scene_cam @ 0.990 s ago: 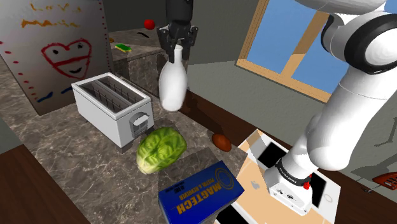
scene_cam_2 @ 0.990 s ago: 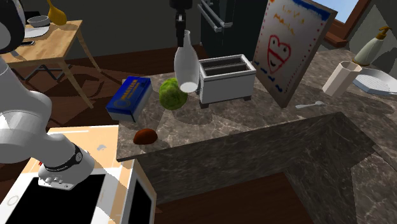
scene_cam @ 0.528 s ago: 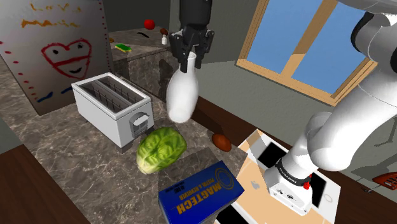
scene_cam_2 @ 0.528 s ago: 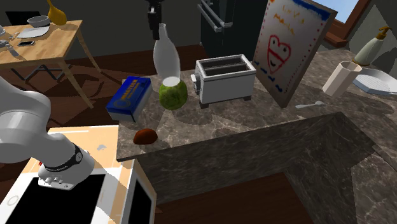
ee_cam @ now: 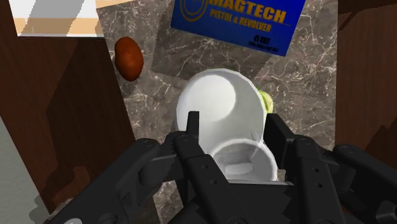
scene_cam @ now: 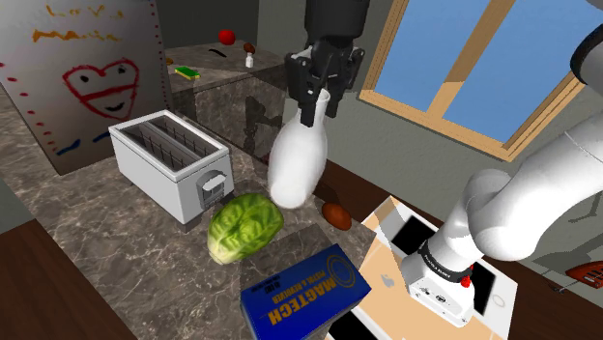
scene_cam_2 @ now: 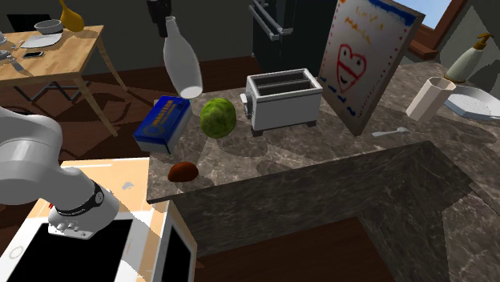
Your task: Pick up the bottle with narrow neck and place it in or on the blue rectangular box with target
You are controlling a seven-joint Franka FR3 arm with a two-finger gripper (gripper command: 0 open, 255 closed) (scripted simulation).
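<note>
The gripper (scene_cam: 323, 95) is clamped on the neck of the white bottle (scene_cam: 297, 166). The bottle hangs above the bench (scene_cam: 155, 261), neck up, base down, slightly tilted, near the cabbage (scene_cam: 244, 226) and blue box (scene_cam: 305, 295).

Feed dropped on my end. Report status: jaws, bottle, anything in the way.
Gripper: jaws shut on neck of white bottle. Bottle aloft, tilted, above the green lettuce, short of the blue box. Lettuce sits beside box, below the bottle.

smooth glossy white narrow-necked bottle (scene_cam: 298, 166) | veined dark marble counter (scene_cam: 116, 251) | matt blue rectangular box (scene_cam: 304, 295) | brushed-metal toaster (scene_cam: 169, 162)
</note>
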